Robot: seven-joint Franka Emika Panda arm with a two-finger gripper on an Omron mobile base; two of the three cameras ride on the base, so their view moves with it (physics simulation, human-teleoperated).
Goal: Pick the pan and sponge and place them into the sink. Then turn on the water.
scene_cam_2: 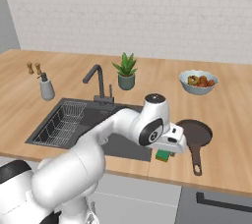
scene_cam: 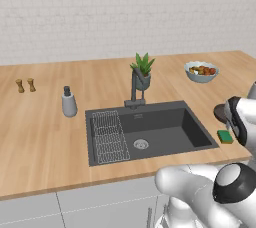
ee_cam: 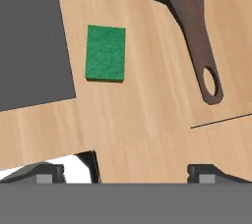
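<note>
The green sponge [ee_cam: 105, 53] lies flat on the wooden counter just right of the sink [scene_cam: 197, 137], and it also shows under my hand [scene_cam_2: 162, 156]. The dark brown pan [scene_cam_2: 196, 132] sits on the counter beyond the sponge, its long handle [ee_cam: 199, 36] pointing toward the counter's front edge. My gripper [ee_cam: 125, 174] hovers open above the counter near that edge, short of the sponge, with bare wood between its fingertips [ee_cam: 47, 173]. The faucet [scene_cam: 136, 88] is behind the sink; no water is in view.
A wire rack [scene_cam: 109, 137] fills the sink's left part. A potted plant [scene_cam: 143, 72] stands behind the faucet, a fruit bowl [scene_cam: 201, 71] at the back right, a soap dispenser [scene_cam: 68, 103] and two small shakers [scene_cam: 25, 85] on the left.
</note>
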